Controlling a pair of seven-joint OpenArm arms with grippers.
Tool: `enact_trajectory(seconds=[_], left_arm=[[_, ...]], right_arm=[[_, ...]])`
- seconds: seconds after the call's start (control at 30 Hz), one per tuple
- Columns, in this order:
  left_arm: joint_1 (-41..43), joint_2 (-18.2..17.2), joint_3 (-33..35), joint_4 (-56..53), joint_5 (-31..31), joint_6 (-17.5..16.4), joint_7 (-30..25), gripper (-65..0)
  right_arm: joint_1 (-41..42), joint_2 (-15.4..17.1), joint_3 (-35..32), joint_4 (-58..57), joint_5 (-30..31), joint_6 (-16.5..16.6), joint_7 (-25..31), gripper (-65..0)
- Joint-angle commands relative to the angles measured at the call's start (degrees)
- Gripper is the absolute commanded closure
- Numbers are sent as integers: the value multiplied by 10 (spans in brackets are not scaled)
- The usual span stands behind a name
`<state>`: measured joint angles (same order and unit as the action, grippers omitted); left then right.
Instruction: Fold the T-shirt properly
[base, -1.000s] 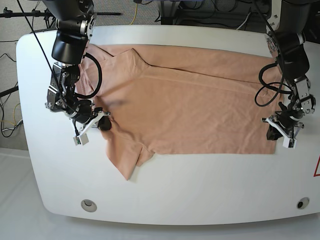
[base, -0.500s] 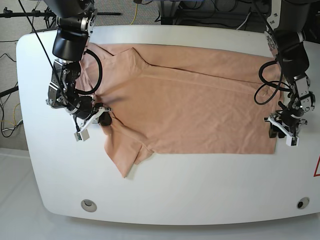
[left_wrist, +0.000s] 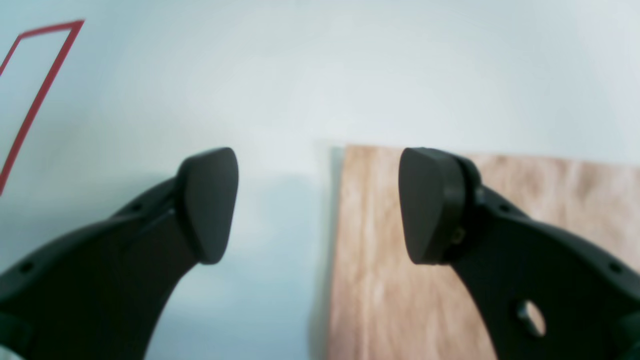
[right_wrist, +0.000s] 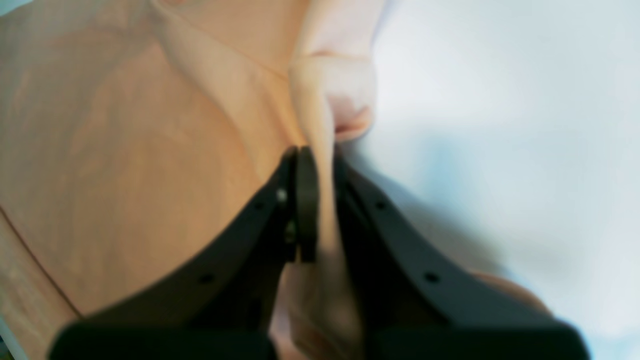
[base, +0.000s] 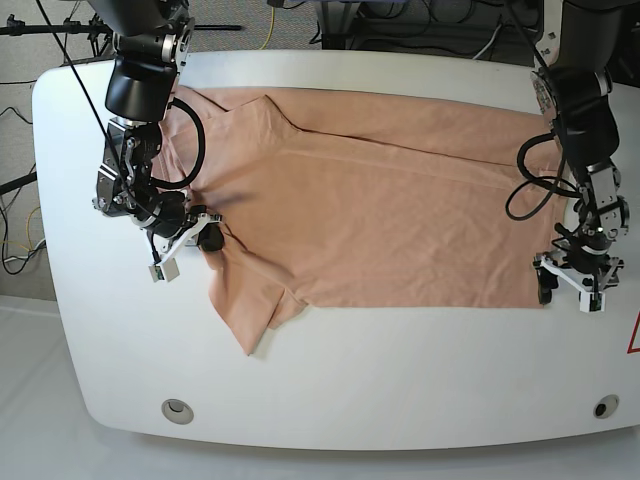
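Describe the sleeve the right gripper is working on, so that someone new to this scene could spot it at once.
On the white table a peach T-shirt lies spread flat. At its left end in the base view, one short sleeve points toward the table's front edge. Unlike the flat, smooth hem corner beside the open left gripper, its upper edge is bunched and pinched in the shut right gripper.

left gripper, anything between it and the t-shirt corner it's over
Nothing visible does. The left gripper stands open over the T-shirt at its corner edge: one fingertip over bare table, the other over fabric. The gap between them holds only table and cloth edge.
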<state>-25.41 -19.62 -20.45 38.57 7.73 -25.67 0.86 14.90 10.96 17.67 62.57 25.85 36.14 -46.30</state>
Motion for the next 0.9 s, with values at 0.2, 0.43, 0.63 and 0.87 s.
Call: enact_trajectory(seconds=[0.2, 0.43, 0.63, 0.87], left_arm=[[-14, 10, 8, 6, -6, -1, -12, -479], [-15, 23, 8, -25, -6, 0, -13, -475], [-14, 23, 6, -40, -7, 19, -13, -474], [-12, 12, 6, -49, -8, 56, -13, -476]], right_arm=[[13, 5, 1, 9, 12, 7, 9, 0], [13, 5, 1, 9, 12, 7, 9, 0], [13, 5, 1, 10, 12, 7, 8, 0], [13, 5, 1, 10, 12, 7, 8, 0]])
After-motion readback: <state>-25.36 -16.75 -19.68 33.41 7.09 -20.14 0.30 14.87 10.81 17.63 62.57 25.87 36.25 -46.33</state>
